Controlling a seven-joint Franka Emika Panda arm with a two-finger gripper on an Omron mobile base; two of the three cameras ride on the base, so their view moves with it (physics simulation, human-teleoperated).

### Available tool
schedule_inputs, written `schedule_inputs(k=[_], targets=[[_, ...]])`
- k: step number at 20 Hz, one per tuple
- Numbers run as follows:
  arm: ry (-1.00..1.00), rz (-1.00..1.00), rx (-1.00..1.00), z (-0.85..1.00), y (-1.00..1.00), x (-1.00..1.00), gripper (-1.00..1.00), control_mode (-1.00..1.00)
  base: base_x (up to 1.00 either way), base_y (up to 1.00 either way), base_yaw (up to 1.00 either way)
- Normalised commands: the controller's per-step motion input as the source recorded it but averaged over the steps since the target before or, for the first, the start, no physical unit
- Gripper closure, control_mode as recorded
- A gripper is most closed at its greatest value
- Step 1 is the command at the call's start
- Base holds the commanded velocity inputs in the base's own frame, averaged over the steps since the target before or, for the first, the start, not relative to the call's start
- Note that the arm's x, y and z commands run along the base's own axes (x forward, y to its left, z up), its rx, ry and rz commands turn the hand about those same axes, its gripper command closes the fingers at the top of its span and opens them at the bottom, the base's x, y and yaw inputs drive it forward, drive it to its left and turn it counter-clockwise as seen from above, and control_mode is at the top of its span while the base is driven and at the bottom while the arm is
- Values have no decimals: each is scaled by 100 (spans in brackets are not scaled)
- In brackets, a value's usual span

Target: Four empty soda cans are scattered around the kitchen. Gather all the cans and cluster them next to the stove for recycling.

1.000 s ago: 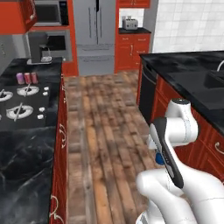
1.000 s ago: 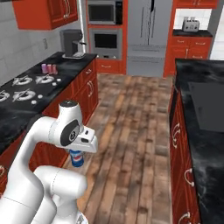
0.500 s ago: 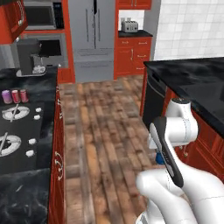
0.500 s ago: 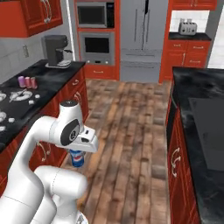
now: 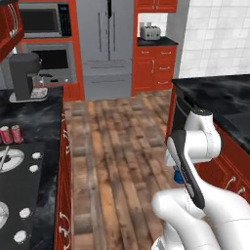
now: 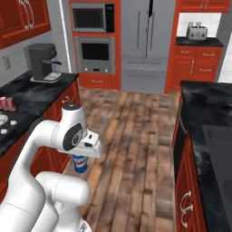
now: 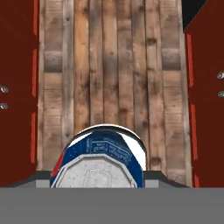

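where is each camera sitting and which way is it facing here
Left base view: behind the arm on its left, facing down the aisle toward the fridge; stove and two red cans at left, white arm lower right.
Right base view: behind on the right, same aisle; arm lower left, blue can beneath its hand.
Hand view: on the hand, looking down at the wooden floor; the blue can's top fills the bottom.
Both base views share the fridge, coffee machine and toaster.

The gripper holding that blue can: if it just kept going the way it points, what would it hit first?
The gripper points down with the blue silver-topped soda can held between its fingers. Beyond the can lies the brown wooden plank floor, between red cabinet fronts. So it would probably meet the floor first.
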Motion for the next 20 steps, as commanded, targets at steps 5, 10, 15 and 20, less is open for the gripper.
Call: schedule_inputs(k=[5, 10, 15, 20], targets=[[0, 0, 0, 0, 0, 0, 100, 100, 90, -2, 1], [0, 0, 0, 0, 0, 0, 100, 100, 82, -1, 5], [0, 0, 0, 0, 0, 0, 100, 100, 87, -5, 12], [0, 0, 0, 0, 0, 0, 100, 100, 71, -2, 30]])
